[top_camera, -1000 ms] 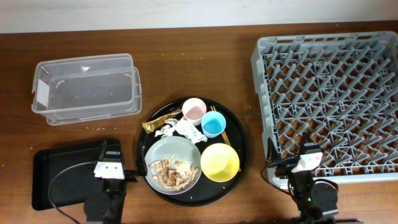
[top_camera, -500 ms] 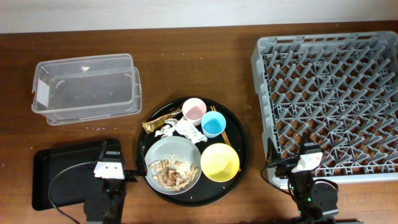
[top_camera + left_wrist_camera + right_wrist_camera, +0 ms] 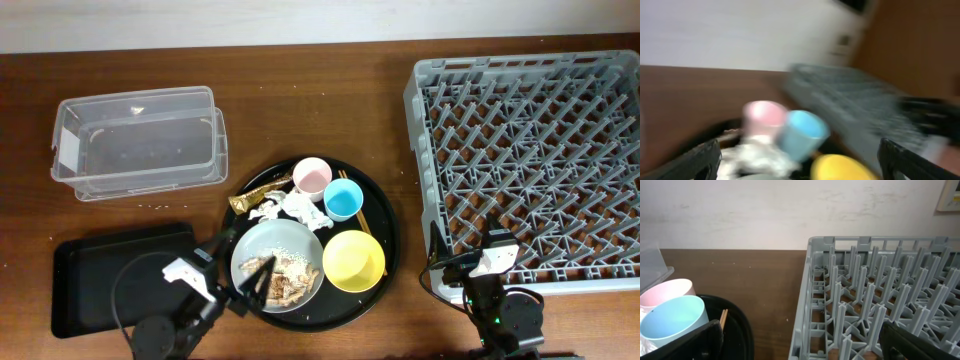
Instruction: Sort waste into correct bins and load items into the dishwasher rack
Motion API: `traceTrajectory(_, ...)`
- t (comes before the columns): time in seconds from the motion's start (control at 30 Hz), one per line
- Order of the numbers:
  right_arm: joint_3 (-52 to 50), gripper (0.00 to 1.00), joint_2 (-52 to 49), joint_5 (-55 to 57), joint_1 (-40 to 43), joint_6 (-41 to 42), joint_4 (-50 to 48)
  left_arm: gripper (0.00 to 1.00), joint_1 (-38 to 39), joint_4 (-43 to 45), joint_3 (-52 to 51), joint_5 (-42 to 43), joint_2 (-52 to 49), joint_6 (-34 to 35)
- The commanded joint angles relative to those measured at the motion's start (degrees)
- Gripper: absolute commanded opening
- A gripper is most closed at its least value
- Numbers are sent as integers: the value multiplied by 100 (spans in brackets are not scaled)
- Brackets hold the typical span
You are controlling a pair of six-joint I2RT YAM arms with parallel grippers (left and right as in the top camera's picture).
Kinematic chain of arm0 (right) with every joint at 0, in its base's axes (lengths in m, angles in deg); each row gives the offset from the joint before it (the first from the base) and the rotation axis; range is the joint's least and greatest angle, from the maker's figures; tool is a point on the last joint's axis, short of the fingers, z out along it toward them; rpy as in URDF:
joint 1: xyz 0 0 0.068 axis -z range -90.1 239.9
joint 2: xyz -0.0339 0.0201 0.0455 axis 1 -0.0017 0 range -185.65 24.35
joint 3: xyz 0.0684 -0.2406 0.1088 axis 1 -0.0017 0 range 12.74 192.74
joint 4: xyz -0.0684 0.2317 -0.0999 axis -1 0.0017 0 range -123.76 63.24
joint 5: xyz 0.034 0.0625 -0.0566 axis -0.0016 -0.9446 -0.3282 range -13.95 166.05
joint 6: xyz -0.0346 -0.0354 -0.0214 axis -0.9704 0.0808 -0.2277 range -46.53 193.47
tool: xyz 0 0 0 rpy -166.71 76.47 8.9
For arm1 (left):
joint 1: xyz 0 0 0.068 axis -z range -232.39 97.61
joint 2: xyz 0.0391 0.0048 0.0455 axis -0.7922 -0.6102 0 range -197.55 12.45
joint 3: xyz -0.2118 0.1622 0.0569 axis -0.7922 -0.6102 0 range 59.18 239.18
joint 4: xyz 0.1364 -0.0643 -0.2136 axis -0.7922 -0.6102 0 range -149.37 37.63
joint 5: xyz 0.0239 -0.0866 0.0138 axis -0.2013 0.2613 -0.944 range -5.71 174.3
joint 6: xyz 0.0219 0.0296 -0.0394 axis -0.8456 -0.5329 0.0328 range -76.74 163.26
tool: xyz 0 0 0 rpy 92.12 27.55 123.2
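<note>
Left gripper, wide open and empty, should centre low over the food scraps on the grey plate before closing; right gripper gapes empty too.

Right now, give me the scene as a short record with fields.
round black tray: holds pink cup, blue cup, yellow bowl, grey plate, chopsticks
waste: food scraps on plate; gold foil wrapper and white tissue beside it
dishwasher rack: nothing loaded
clear tub: far left
left end effector: open, over plate's left edge
right end effector: open, at rack's front edge
</note>
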Motion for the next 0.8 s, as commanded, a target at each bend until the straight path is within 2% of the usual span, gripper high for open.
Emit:
traceTrajectory(0.0,-50,98,33,70,42,22,9,99,17,1335,13,1462,35,1309)
traceTrajectory(0.07,-50,98,33,70,42,22,9,99,-4,1668,286,1300,33,1290)
traceTrajectory(0.1,-50,98,33,70,42,22,9,99,-42,1252,623,1019,-9,1016)
traceTrajectory(0.17,-50,98,33,70,42,22,9,99,-114,42,1276,374,-184,505)
traceTrajectory(0.23,-50,99,33,70,42,22,9,99,-157,-1622,2273,-599,-654,-407)
traceTrajectory(0.3,-50,98,33,70,42,22,9,99,-155,-2627,3123,-1231,-1246,-1051)
traceTrajectory(0.4,-50,99,33,70,42,22,9,99,-155,-3998,4485,-1888,-2433,-1346)
traceTrajectory(0.47,-50,98,33,70,42,22,9,99,-149,-5115,5659,-1740,-3517,-1617)
traceTrajectory(0.5,-50,98,33,70,42,22,9,99,-151,-5744,6422,-1362,-4210,-1615)
traceTrajectory(0.57,-50,98,33,70,42,22,9,99,-151,-6131,7007,-850,-4754,-1615)
traceTrajectory(0.67,-50,98,33,68,42,22,9,99,-142,-6168,7521,-238,-5377,-1617)
traceTrajectory(0.73,-50,98,33,70,42,22,9,99,26,-6334,7866,-319,-5862,-1637)
traceTrajectory(0.77,-50,98,33,70,42,22,9,99,219,-6579,8087,-654,-6151,-1637)
